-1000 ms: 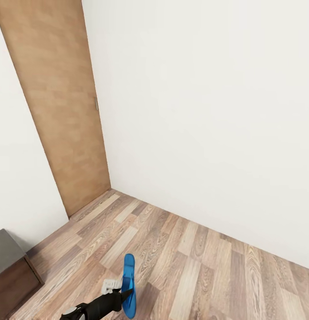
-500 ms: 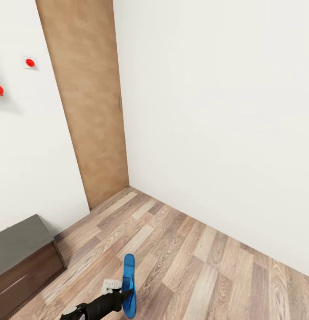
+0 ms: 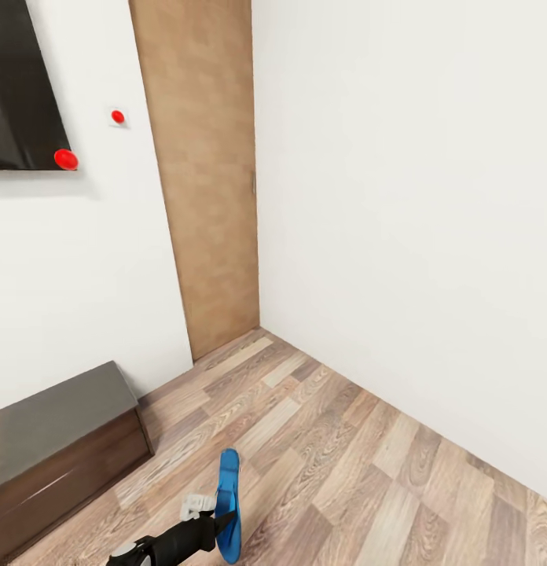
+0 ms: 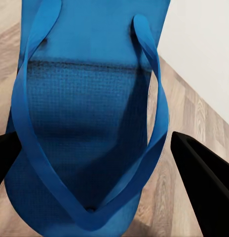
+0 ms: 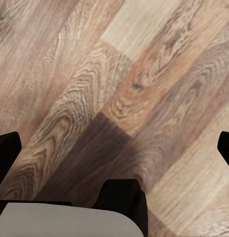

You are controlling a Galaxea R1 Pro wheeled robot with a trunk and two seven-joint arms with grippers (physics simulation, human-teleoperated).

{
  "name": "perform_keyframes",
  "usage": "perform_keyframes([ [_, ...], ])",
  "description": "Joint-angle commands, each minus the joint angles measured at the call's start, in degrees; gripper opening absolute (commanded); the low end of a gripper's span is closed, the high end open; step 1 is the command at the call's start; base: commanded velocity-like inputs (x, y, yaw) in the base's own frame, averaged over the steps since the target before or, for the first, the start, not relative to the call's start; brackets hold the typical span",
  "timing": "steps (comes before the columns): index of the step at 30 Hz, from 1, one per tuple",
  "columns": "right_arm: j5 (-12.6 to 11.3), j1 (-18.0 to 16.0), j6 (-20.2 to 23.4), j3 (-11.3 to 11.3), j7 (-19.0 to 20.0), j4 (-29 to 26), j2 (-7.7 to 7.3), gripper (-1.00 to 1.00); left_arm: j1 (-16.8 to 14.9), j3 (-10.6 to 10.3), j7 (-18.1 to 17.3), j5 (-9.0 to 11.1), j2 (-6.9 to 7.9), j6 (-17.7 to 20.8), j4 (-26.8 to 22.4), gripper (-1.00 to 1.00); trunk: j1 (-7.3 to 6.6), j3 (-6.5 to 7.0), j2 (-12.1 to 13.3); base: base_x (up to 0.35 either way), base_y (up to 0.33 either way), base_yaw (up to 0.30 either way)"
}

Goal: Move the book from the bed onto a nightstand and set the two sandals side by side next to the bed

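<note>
One sandal held edge-up in my left gripper, low centre of frame, over the floor. Right gripper fingers spread, empty. Risk: thin-edge grip could slip in transit, dropping the sandal short of the bed.

A bright blue sandal at bottom centre, its straps blue too. Wood-grain plank floor in mixed browns. White walls, tan door, dark brown cabinet with a grey top lower left, black left pincer.
</note>
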Motion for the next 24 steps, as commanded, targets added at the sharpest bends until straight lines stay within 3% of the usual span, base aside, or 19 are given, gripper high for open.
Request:
perform_keyframes([
  [1, -0.51, 0.01, 0.41, -0.19, 0.31, -0.05, 0.01, 1.00, -0.06, 0.06, -0.21, 0.08, 0.01, -0.20, 0.08, -1.00, -0.01, -0.05, -0.02, 0.000, 0.000, 0.293],
  [7, -0.51, 0.01, 0.41, -0.19, 0.31, -0.05, 0.02, 1.00, -0.06, 0.06, -0.21, 0.08, -0.01, -0.20, 0.08, -1.00, -0.01, -0.05, -0.02, 0.017, 0.000, 0.293],
  [13, -0.48, 0.01, 0.41, -0.19, 0.31, -0.05, 0.00, 1.00, -0.06, 0.06, -0.21, 0.08, 0.02, -0.20, 0.11, -1.00, -0.01, -0.05, -0.02, 0.215, 0.000, 0.293],
  [24, -0.36, 0.01, 0.41, -0.19, 0.31, -0.05, 0.02, 1.00, -0.06, 0.08, -0.21, 0.08, 0.06, -0.20, 0.10, -1.00, -0.01, -0.05, -0.02, 0.016, 0.000, 0.293],
])
